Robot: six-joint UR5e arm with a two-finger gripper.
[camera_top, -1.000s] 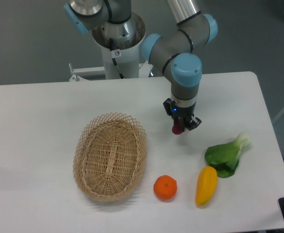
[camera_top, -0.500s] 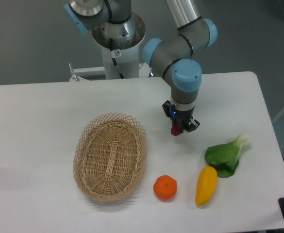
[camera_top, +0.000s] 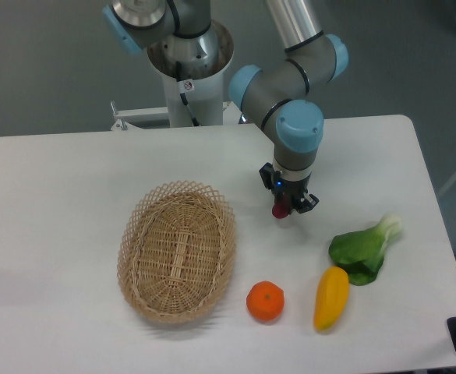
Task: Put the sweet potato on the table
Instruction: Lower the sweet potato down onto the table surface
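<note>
white bench [camera_top: 72, 179] carries a wicker basket [camera_top: 178, 251]; right of the basket lie an orange fruit [camera_top: 265, 301], yellow squash [camera_top: 331, 297] and leafy green [camera_top: 363, 249].

One basket [camera_top: 177, 253]; one orange [camera_top: 265, 301]; one squash [camera_top: 331, 298]; one bok choy [camera_top: 363, 249]; one sweet potato [camera_top: 280, 210]

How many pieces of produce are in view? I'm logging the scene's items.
4: the sweet potato held in the gripper; an orange beside the basket; a yellow squash and bok choy at right.
</note>
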